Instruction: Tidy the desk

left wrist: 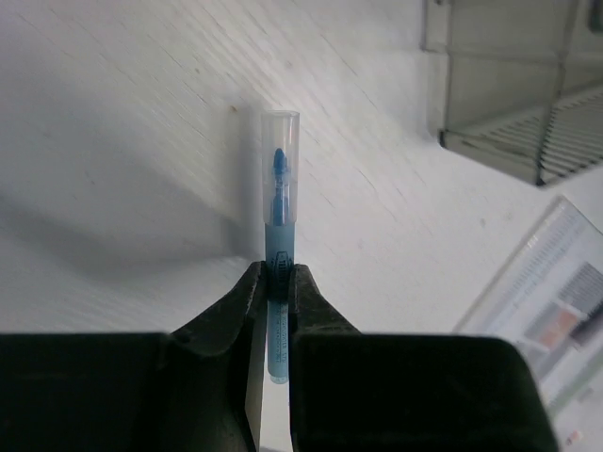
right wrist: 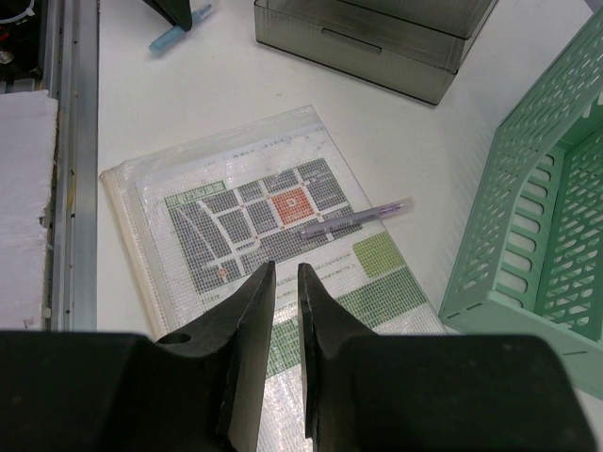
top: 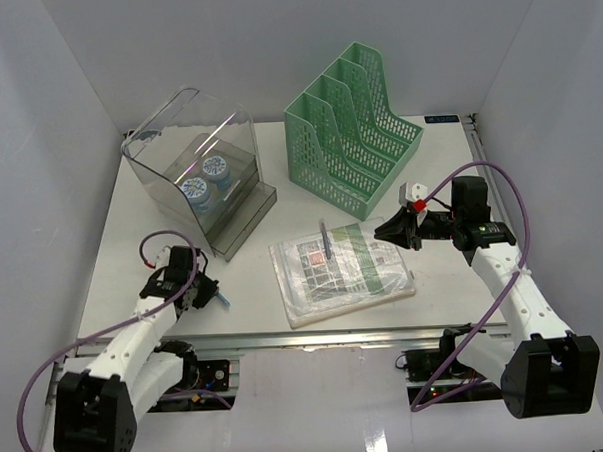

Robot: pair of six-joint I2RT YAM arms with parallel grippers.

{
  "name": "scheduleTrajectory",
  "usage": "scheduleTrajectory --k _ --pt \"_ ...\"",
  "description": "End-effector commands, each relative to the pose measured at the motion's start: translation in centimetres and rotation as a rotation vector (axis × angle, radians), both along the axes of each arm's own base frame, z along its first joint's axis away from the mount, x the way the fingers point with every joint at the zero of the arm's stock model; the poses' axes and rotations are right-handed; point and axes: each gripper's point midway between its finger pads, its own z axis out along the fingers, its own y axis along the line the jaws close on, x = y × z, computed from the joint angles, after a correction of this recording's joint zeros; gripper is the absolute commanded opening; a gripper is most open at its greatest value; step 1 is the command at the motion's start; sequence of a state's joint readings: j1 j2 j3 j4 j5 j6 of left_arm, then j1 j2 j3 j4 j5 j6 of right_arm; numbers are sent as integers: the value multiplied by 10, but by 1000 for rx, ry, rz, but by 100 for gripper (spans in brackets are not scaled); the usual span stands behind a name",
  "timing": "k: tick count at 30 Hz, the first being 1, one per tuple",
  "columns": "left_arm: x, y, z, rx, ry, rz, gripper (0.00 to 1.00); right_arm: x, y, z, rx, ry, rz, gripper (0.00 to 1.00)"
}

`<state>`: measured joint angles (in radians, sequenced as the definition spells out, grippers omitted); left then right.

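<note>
On the white desk (top: 435,185) my left gripper (top: 202,288) (left wrist: 278,275) is shut on a blue highlighter (left wrist: 280,188) (top: 221,301). Its clear cap sticks out past the fingertips, low over the front left of the desk. My right gripper (top: 389,229) (right wrist: 285,270) hangs above the right edge of a plastic document sleeve (top: 341,269) (right wrist: 236,226). Its jaws are drawn to a thin slit with nothing between them. A purple pen (top: 325,240) (right wrist: 358,218) lies on the sleeve, ahead of the right fingertips.
A clear storage box (top: 194,171) (right wrist: 377,38) with two blue-lidded jars (top: 205,180) stands at the back left. A green mesh file rack (top: 352,129) (right wrist: 537,207) stands at the back right. The metal rail (top: 316,337) runs along the front edge.
</note>
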<state>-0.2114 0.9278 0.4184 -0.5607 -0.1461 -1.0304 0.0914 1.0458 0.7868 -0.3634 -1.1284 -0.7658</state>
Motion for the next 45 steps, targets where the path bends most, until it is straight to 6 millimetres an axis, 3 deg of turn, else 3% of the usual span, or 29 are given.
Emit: scheduleTrajectory --k 1,3,7,12,14,16,19,22,25,28,32,33,35,37,40,43,45 --pt "0 -22 55 -126 -230 -107 0 -2 0 5 17 -18 11 22" --pt "-1 -27 83 -162 -347 -124 0 -2 0 4 17 -17 11 22" --pt "-8 -17 116 -159 -423 -68 0 -1 0 3 15 -15 6 22" --pt "-16 16 181 -94 -602 74 0 0 -1 2 13 -9 3 22" --pt "-15 19 206 -94 -688 74 0 0 -1 1 12 -8 3 22" --pt "-12 10 238 -83 -797 -18 0 0 -1 1 12 -5 3 22" --pt "-17 -38 294 -115 -1047 -370 0 1 -1 0 9 -3 0 22" --pt "-18 -74 315 -124 -1157 -636 0 2 -1 -2 7 1 -2 22" --pt "-25 -102 319 -153 -1145 -872 0 3 -2 -3 5 2 -5 22" --pt "-13 -114 306 -152 -1084 -981 0 4 -2 -4 3 5 -6 22" --pt "16 -105 270 -31 -931 -974 0 5 -2 -5 -1 8 -11 22" --pt "25 -104 246 7 -836 -988 0 5 -2 -6 -2 11 -11 22" --pt "41 -97 219 123 -727 -967 0 6 -2 -7 -4 15 -13 22" --pt "54 -92 203 300 -642 -941 0 7 -2 -9 -6 20 -14 22" --pt "69 -106 178 500 -535 -1012 0 7 -3 -11 -10 25 -18 22" --pt "91 -100 147 653 -396 -1016 0 9 -3 -12 -14 26 -21 22" --pt "105 -93 140 762 -356 -1006 0 10 -4 -12 -17 23 -27 22"
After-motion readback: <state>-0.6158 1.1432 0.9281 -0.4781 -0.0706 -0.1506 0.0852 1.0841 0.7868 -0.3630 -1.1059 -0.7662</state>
